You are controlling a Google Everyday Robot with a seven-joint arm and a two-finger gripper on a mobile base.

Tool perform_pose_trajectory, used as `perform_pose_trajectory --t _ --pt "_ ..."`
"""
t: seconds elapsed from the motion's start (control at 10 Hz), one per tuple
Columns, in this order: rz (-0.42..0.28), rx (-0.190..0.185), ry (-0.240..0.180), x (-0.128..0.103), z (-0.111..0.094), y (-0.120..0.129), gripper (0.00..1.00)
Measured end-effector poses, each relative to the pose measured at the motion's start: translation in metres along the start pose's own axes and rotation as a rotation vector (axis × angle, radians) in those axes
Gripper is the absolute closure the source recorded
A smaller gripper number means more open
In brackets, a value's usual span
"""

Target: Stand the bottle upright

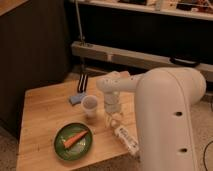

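My tool (114,116) hangs just beside the plastic cup (90,106); it is part open. The bottle (127,140) lies flat near the counter (45,110) edge, so I think a clumsy nudge could roll it off or topple the cup.

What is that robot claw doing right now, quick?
Gripper: part open; it hangs over the table, between the cup and the lying bottle.
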Motion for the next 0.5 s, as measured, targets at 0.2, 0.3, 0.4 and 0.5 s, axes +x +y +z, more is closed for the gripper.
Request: perform_pose_trajectory --t 0.2,0.3,0.4,0.5 --pt "-0.001 0.009 0.025 -0.0005 0.0038 -0.0032 0.35" --pt "-0.001 0.013 0.033 -0.0008 0.0053 -0.0035 0.35" --pt "0.005 0.016 0.042 0.0002 0.0077 -0.0058 0.35" --pt "0.012 0.02 0.047 0.0013 0.0099 -0.0072 0.35"
